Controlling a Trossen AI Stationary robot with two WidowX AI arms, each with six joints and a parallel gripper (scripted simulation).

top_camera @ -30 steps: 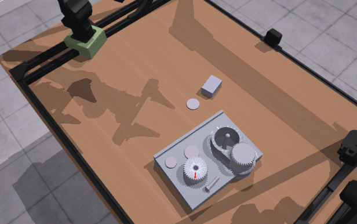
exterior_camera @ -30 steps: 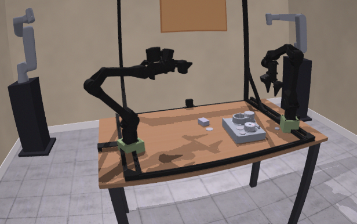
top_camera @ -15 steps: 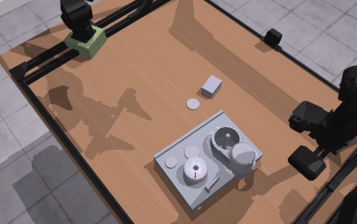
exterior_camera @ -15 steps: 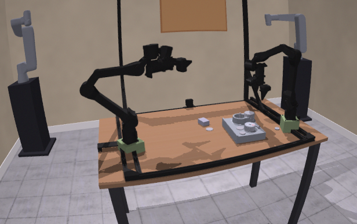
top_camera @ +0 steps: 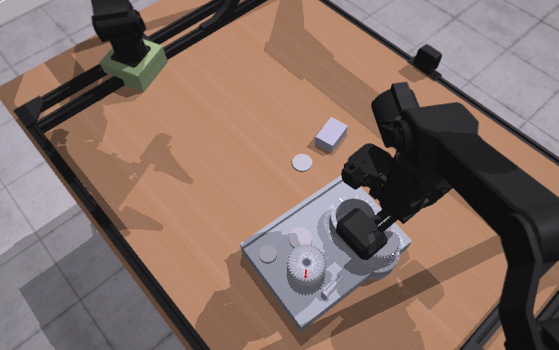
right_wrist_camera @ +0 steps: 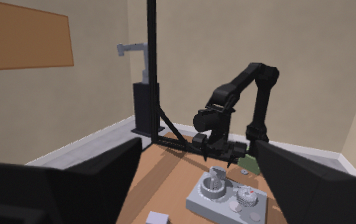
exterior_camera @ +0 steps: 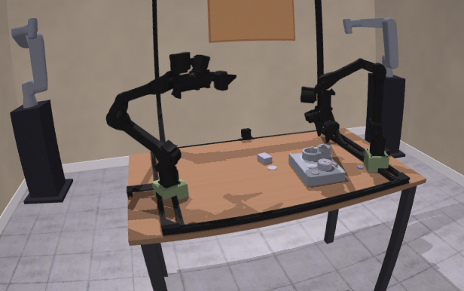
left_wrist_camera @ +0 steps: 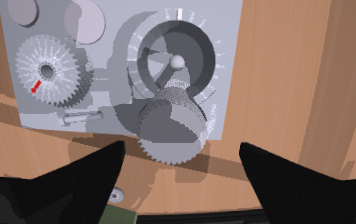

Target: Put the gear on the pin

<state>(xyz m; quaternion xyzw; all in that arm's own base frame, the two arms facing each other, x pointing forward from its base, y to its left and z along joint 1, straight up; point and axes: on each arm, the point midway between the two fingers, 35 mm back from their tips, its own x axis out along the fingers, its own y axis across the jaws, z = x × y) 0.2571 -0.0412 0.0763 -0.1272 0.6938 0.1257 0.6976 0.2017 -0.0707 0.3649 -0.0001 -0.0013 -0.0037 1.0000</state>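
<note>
The gear with the red painted arrow [top_camera: 306, 268] stands on the near left part of the grey base plate [top_camera: 318, 258]; it also shows in the left wrist view [left_wrist_camera: 47, 72]. The pin [left_wrist_camera: 176, 61] stands upright inside the ringed collar [left_wrist_camera: 175, 52], which has white tick marks around it. A second, plain gear [left_wrist_camera: 170, 127] sits beside the collar at the plate's edge. My left gripper [top_camera: 363, 231] is open and empty, hovering above the collar and the plain gear [left_wrist_camera: 181, 147]. My right gripper [exterior_camera: 226, 79] is open and empty, held high over the table, far from the plate.
A small lavender block [top_camera: 331, 133] and a white disc [top_camera: 302, 162] lie on the table beyond the plate. Two flat discs [top_camera: 268, 253] and a small lying cylinder [top_camera: 331, 287] are on the plate. A small washer [left_wrist_camera: 118, 195] lies near the left arm's green base [exterior_camera: 377, 161]. Black rails frame the table.
</note>
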